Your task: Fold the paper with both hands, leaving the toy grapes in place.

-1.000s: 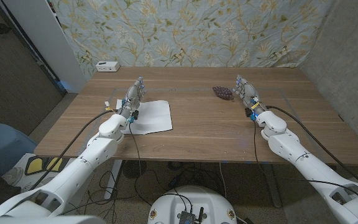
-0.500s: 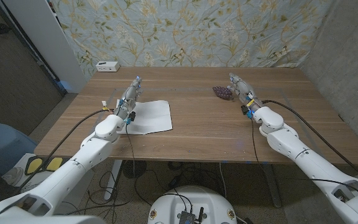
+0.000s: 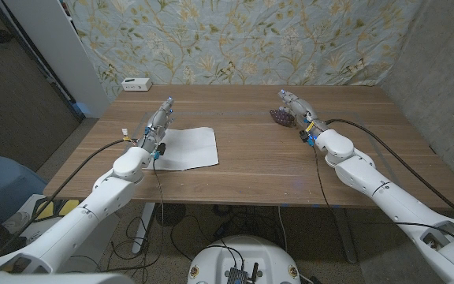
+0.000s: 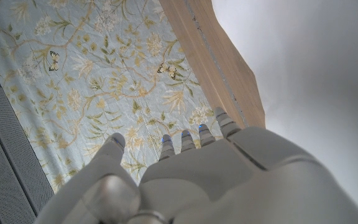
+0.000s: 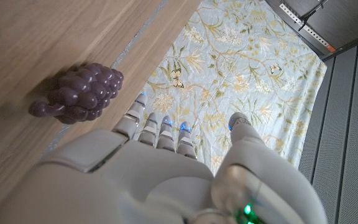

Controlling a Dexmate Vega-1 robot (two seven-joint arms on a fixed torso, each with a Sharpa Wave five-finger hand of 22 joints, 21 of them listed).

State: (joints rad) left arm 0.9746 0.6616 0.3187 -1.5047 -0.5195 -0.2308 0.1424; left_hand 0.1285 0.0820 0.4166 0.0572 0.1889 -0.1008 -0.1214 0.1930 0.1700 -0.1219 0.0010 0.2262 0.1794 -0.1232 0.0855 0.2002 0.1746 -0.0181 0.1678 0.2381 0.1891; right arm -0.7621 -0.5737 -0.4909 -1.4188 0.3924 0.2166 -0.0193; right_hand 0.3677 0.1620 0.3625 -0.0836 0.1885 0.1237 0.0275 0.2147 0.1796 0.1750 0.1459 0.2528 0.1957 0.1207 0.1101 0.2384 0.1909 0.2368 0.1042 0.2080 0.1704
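Closest to me, the two white arms come in from the bottom corners of the head view and reach up across the wooden table [image 3: 274, 170].

The paper [image 3: 189, 147] lies flat and unfolded in the left middle of the frame. It is a wide sheet, and its long side runs roughly left to right. The left hand [image 3: 159, 123] stands at the paper's left edge, fingers stretched out and pointing away toward the wall. It holds nothing. In the left wrist view the paper fills the right side as a pale sheet next to the fingers.

The right hand [image 3: 293, 105] is far over in the upper right middle of the frame, well apart from the paper. Its fingers are stretched out too and hold nothing. It is just beside the toy grapes [image 3: 281, 117], and I cannot tell if it touches them. In the right wrist view the grapes sit on the wood close by the fingertips [image 5: 143, 100].

So the left hand is much nearer the paper. I think the right hand has to travel left across the table to reach the paper's right edge, without bumping the grapes.

Farthest back hangs a flowery cloth [image 3: 243, 39], with a small white box [image 3: 136, 84] at the table's far left corner.
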